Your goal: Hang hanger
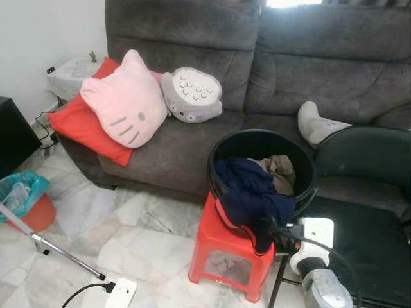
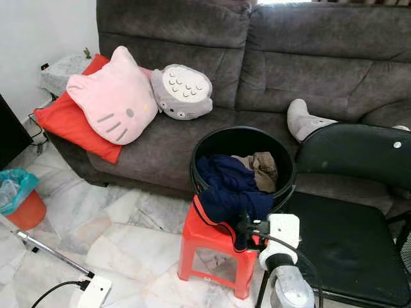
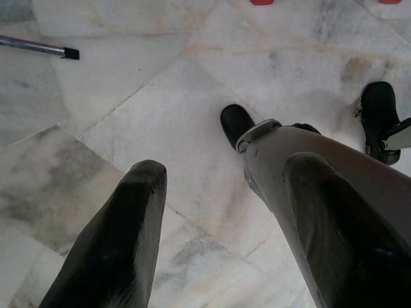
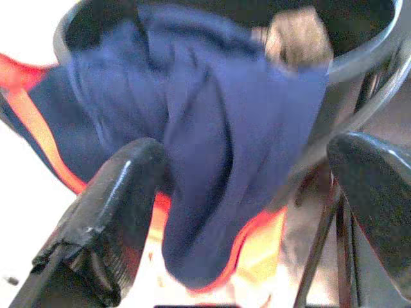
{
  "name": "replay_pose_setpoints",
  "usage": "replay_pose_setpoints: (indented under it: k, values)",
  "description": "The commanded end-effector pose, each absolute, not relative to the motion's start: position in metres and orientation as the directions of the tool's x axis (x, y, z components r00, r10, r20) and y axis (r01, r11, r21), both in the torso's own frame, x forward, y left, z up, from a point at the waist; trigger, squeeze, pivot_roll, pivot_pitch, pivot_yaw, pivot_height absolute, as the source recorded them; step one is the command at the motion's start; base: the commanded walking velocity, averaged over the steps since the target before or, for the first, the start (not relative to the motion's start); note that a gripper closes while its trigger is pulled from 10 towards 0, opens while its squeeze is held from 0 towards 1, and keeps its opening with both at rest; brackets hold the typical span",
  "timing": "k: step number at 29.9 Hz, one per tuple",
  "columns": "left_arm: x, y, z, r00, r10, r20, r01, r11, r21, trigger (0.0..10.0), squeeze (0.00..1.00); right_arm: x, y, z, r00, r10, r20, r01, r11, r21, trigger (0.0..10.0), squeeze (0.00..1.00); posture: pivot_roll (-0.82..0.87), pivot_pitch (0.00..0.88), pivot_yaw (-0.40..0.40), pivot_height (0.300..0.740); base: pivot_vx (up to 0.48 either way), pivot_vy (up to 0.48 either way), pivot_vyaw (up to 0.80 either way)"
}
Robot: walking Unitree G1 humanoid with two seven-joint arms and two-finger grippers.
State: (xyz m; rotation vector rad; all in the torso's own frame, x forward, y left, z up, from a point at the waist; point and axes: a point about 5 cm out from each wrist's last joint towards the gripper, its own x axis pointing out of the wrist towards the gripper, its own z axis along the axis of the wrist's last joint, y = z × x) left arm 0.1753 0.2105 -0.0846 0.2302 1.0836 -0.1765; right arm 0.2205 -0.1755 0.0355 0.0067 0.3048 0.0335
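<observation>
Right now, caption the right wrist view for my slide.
Open right gripper faces navy clothing draped over a black bucket on a red stool.

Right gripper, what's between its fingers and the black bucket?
In the right wrist view, the navy garment draped over the rim of the black bucket hangs before the open right gripper.

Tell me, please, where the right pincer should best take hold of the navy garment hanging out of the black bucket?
Probably the fold of the navy garment draped over the black bucket rim, above the red stool. It hangs free and bunched there, directly ahead of the open right pincer, so come straight in from the front.
</observation>
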Motion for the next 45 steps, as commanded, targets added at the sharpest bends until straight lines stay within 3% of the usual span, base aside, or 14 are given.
replay_pose_setpoints:
  k: [1, 4, 5, 6, 7, 20, 22, 23, 24, 45]
  values:
    - [0.173, 0.212, -0.085, 0.447, -0.022, -0.894, 0.258, 0.961, 0.105, 10.0, 0.0, 0.222, -0.176, 0.033, 0.946, 0.038, -0.322, -0.037, 0.999, 0.009, 10.0, 1.0, -0.1, 0.0, 0.006, 0.74, 0.0, 0.0, 0.0]
    - [0.173, 0.212, -0.085, 0.448, -0.022, -0.894, 0.256, 0.961, 0.105, 10.0, 0.0, 0.223, -0.175, 0.029, 0.934, 0.073, -0.349, -0.072, 0.997, 0.014, 10.0, 1.0, -0.1, 0.0, 0.005, 0.74, 0.0, 0.0, 0.0]
    - [0.173, 0.212, -0.085, 0.448, -0.021, -0.894, 0.256, 0.961, 0.105, 10.0, 0.0, 0.223, -0.174, 0.028, 0.932, 0.086, -0.353, -0.087, 0.996, 0.013, 10.0, 0.7, -0.1, 0.0, 0.005, 0.74, 0.0, 0.0, 0.0]
    - [0.173, 0.212, -0.085, 0.448, -0.022, -0.894, 0.256, 0.961, 0.105, 10.0, 0.0, 0.224, -0.174, 0.029, 0.93, 0.095, -0.354, -0.099, 0.995, 0.008, 10.0, 0.15, -0.1, 0.0, 0.005, 0.74, 0.0, 0.0, 0.0]
    - [0.173, 0.212, -0.085, 0.448, -0.022, -0.894, 0.257, 0.961, 0.105, 10.0, 0.0, 0.225, -0.174, 0.029, 0.931, 0.096, -0.353, -0.1, 0.995, 0.007, 10.0, 0.0, -0.1, 0.0, 0.005, 0.74, 0.0, 0.0, 0.0]
    - [0.173, 0.213, -0.085, 0.447, -0.022, -0.894, 0.258, 0.961, 0.105, 10.0, 0.0, 0.235, -0.172, 0.032, 0.931, 0.13, -0.34, -0.143, 0.99, -0.013, 10.0, 0.0, -0.09, 0.0, 0.006, 0.74, 0.0, 0.0, 0.0]
    - [0.173, 0.213, -0.085, 0.447, -0.022, -0.894, 0.259, 0.96, 0.106, 10.0, 0.0, 0.237, -0.174, 0.031, 0.934, 0.122, -0.337, -0.137, 0.99, -0.019, 3.7, 0.0, -0.1, 0.0, 0.009, 0.74, 0.0, 0.0, 0.0]
    - [0.173, 0.213, -0.085, 0.447, -0.022, -0.894, 0.259, 0.96, 0.106, 10.0, 0.0, 0.237, -0.174, 0.031, 0.934, 0.122, -0.337, -0.137, 0.99, -0.019, 3.7, 0.0, -0.1, 0.0, 0.009, 0.74, 0.0, 0.0, 0.0]
    - [0.173, 0.213, -0.085, 0.447, -0.022, -0.894, 0.259, 0.96, 0.106, 10.0, 0.0, 0.237, -0.175, 0.032, 0.935, 0.119, -0.335, -0.134, 0.991, -0.022, 0.0, 0.0, -0.1, 0.0, 0.009, 0.74, 0.0, 0.0, 0.0]
    - [0.173, 0.213, -0.085, 0.445, -0.025, -0.895, 0.263, 0.959, 0.104, 10.0, 0.0, 0.242, -0.173, 0.029, 0.935, 0.14, -0.326, -0.154, 0.988, -0.017, 0.0, 0.0, -0.09, 0.0, 0.009, 0.74, 0.0, 0.0, 0.0]
